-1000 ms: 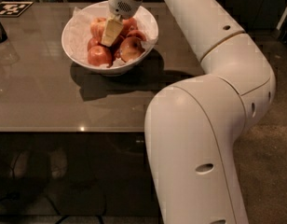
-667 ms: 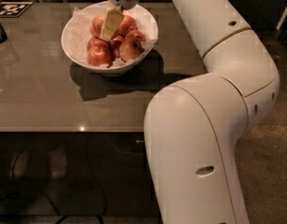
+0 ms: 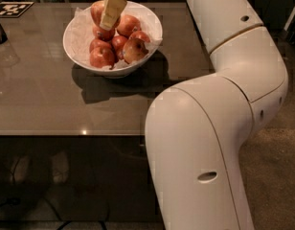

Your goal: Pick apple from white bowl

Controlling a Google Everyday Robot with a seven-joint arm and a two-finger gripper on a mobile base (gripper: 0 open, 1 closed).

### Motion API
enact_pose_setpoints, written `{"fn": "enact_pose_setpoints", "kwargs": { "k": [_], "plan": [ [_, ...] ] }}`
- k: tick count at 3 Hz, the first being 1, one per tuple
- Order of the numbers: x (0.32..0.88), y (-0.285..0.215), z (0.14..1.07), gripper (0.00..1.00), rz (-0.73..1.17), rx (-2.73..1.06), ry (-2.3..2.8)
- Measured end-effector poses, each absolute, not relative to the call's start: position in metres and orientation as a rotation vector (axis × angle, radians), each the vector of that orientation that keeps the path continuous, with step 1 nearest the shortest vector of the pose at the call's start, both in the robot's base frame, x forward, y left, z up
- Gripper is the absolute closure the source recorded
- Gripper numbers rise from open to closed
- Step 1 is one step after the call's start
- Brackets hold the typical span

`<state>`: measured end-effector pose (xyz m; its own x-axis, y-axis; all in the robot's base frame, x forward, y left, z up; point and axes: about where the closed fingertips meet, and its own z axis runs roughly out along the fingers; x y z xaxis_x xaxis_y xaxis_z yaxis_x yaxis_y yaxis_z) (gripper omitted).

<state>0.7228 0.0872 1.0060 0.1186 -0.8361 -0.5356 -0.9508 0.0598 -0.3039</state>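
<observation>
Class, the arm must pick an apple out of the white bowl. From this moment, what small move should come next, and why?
Probably lift straight up. The gripper is over the far side of the white bowl, one of its fingers lying across the apple. That apple sits higher than the other apples yet close above them, so a sideways move might knock them.
</observation>
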Motion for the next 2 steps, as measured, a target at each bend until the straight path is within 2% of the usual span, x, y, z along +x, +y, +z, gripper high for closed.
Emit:
{"fn": "enact_pose_setpoints", "kwargs": {
  "k": [2],
  "plan": [
    [0.713,0.086,1.053,1.00,0.189,-1.805,1.614]
  ]
}}
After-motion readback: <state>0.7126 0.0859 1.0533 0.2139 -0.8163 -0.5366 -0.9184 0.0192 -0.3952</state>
